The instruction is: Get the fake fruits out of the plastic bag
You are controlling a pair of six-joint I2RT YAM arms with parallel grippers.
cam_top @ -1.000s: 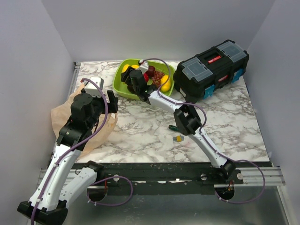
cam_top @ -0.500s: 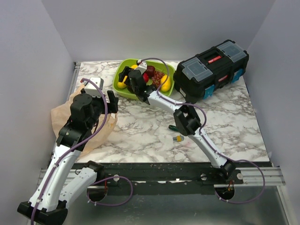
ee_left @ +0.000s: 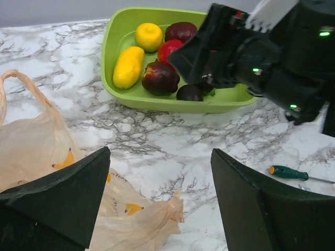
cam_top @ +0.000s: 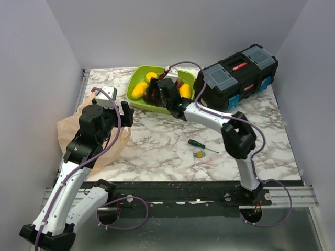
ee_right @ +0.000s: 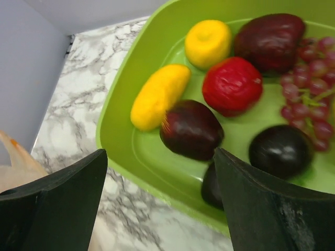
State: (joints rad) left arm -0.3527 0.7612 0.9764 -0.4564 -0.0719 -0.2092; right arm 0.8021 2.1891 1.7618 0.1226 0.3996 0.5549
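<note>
In the lime-green plastic tray (ee_right: 136,151), the shiny toy fruits (ee_right: 232,85) lie together.
The right pincer (ee_right: 160,154) hangs spread and empty above them; the left pincer (ee_left: 160,172), spread too, hangs over the thin pale-orange plastic bag (ee_left: 31,146).

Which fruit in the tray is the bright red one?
The red fruit in the middle of the tray, beside the grape bunch; the other single fruits are yellow or dark purple.

**Tally: nine fruits, five other things**

One lime-green tray (ee_right: 118,125) holds three yellow fruits: a round one (ee_right: 208,43), a long one (ee_right: 159,95), and a third yellow fruit (cam_top: 184,91) seen only from above. There is also one red fruit (ee_right: 232,85), four dark fruits (ee_right: 191,129) and one grape bunch (ee_right: 309,78). Elsewhere: one plastic bag (ee_left: 36,151), one screwdriver (ee_left: 285,171), one small yellow piece (cam_top: 199,154) and one black toolbox (cam_top: 238,78).
</note>
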